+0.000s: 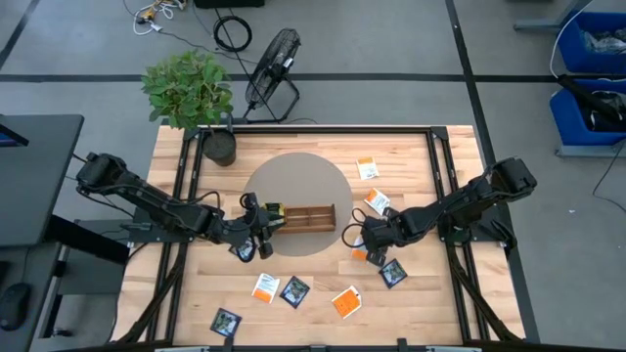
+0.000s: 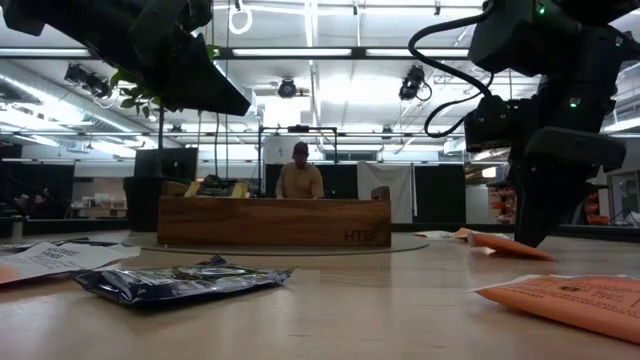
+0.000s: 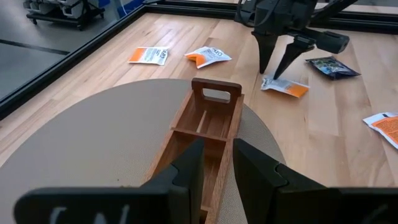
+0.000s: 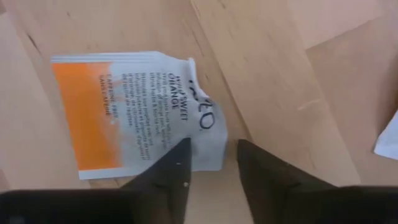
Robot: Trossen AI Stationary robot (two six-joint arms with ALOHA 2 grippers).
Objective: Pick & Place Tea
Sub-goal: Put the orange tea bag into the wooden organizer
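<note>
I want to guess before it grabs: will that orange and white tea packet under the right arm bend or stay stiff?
Probably bends: the orange-and-white sachet is thin paper with a crumpled edge. Likely very light, lying flat on the table. It may slide when the open right gripper closes.

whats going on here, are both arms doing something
A two-armed robot is sorting small flat paper tea sachets into a long brown wooden tray on a round grey mat. The right gripper hangs open just above an orange-and-white sachet on the table right of the tray, not yet gripping it. The left gripper sits open over the tray's left end, holding nothing. Other sachets lie scattered across the light wooden table.
</note>
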